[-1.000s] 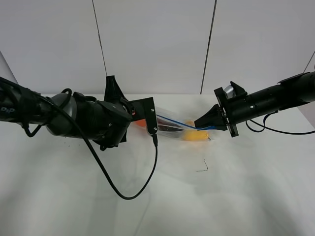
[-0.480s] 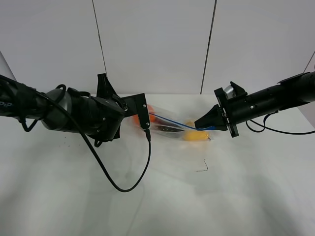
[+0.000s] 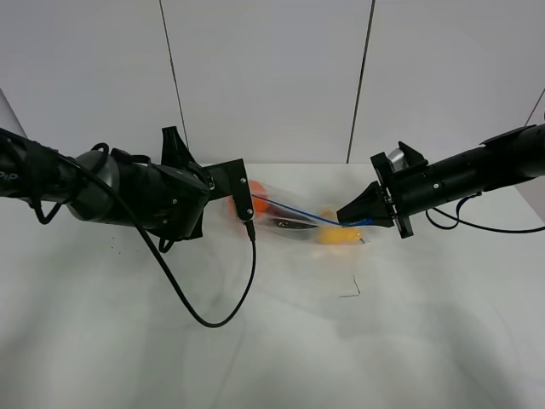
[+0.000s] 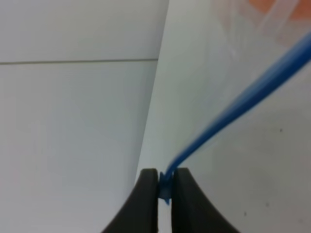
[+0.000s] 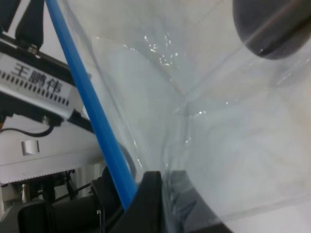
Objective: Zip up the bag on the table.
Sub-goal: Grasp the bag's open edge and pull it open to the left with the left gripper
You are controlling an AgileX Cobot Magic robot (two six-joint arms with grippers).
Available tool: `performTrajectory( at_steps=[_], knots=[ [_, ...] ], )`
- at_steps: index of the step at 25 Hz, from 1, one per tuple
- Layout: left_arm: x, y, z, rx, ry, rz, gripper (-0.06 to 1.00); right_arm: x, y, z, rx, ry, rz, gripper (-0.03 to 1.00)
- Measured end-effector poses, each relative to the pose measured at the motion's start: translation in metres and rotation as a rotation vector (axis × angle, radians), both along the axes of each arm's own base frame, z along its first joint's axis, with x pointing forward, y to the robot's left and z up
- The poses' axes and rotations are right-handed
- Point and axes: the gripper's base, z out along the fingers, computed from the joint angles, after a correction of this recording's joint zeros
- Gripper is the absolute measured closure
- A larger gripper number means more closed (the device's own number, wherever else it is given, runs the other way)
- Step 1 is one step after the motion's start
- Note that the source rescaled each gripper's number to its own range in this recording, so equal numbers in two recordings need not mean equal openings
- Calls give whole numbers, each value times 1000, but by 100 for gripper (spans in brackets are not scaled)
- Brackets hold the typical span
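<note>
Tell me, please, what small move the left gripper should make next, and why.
Probably slide the left gripper a little way along the blue zip strip, away from the right gripper. Its jaws are shut on the strip, the right gripper pins the other end of the bag, and the strip runs taut between them.

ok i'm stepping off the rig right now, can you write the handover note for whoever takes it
Left gripper: shut on the blue zip strip at its left end.
Right gripper: shut on the bag at the strip's right end.
Bag: stretched between the two grippers toward the far side of the table; orange item and yellow item inside.
Done: both ends pinched, strip taut.
Left: cannot tell whether the zip is sealed all along; check it, press any open stretch, then release.
</note>
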Motion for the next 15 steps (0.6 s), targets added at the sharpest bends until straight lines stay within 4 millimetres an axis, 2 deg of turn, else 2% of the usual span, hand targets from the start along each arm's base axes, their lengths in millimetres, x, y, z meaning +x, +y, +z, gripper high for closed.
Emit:
performTrajectory(
  at_steps=[15],
  knots=[
    [3, 4, -1, -12, 11, 0, 94, 0, 2, 0, 4, -2, 1, 97]
  ],
)
